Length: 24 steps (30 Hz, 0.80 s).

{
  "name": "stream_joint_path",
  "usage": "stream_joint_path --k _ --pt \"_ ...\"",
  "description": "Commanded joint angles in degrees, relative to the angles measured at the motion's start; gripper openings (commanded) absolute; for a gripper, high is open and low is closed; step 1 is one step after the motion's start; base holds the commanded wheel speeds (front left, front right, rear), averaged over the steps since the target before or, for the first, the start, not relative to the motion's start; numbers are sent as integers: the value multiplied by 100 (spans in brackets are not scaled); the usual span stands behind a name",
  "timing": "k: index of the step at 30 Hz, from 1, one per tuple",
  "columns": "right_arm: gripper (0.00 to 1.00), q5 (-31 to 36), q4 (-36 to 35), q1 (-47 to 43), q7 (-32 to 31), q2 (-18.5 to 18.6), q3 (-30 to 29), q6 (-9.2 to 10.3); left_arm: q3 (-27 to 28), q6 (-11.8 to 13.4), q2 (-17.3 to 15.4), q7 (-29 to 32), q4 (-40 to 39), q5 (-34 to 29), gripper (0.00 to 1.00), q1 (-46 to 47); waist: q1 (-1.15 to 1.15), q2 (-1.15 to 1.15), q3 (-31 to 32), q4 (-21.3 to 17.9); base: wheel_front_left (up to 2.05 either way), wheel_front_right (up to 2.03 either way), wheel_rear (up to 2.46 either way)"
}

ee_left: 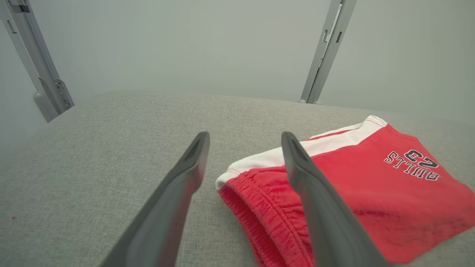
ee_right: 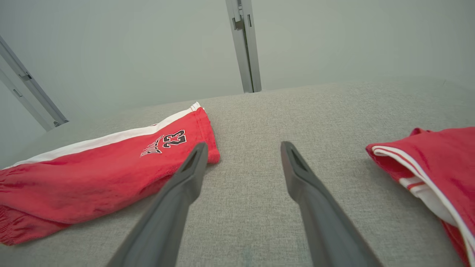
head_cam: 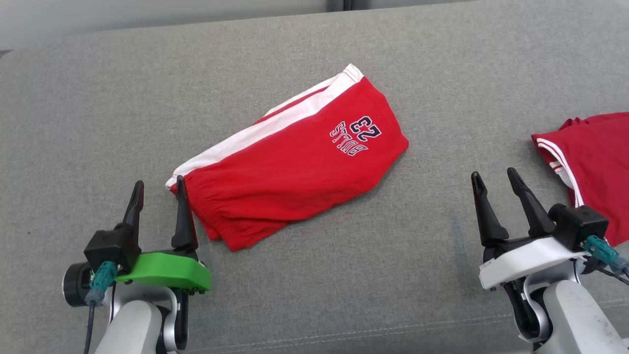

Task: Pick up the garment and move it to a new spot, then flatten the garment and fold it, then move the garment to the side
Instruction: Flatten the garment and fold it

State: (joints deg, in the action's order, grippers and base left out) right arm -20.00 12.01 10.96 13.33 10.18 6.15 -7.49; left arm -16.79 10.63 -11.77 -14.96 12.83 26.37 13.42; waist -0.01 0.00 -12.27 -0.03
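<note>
Stretching across the whole scene, a grey woven-fabric tabletop [head_cam: 98, 113] with a coarse, slightly mottled weave and a stitched seam along its near edge ends against a plain pale grey-green wall [ee_left: 185, 44], where slim grey metal posts [ee_left: 328, 52] stand upright. At the middle of the tabletop lie the soft red jersey shorts [head_cam: 295, 167], folded flat and set on a slant, with a white side stripe, a gathered elastic waistband and a dark "BULLS 23" print. The left end effector [head_cam: 159, 181], on a green mount, has its two long dark tapered fingers spread apart and grasps nothing, one fingertip just at the waistband corner. The right end effector [head_cam: 494, 172], on a white mount, is likewise released and empty, over bare cloth between the shorts and a second red garment [head_cam: 589, 157] with white trim at the right edge.
</note>
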Motion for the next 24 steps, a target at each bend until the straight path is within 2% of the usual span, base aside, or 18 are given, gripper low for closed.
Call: stream_joint_path --k 1,8,16,24 --pt "100 63 -92 -103 -31 -26 -32 1 2 59 -45 -22 -34 -60 100 -94 1 0 75 -40 0 0 0" --pt "100 181 -382 -257 -263 -99 -173 1 -64 103 -8 -7 -40 -70 100 -162 1 0 79 60 0 0 0" --pt "100 197 -527 -154 -450 24 -314 1 -134 69 80 9 -66 -56 100 15 1 0 1 359 0 0 0" --pt "100 -7 19 576 -653 467 -272 1 -285 -29 332 -10 -42 -55 100 227 1 0 -355 1022 0 0 0"
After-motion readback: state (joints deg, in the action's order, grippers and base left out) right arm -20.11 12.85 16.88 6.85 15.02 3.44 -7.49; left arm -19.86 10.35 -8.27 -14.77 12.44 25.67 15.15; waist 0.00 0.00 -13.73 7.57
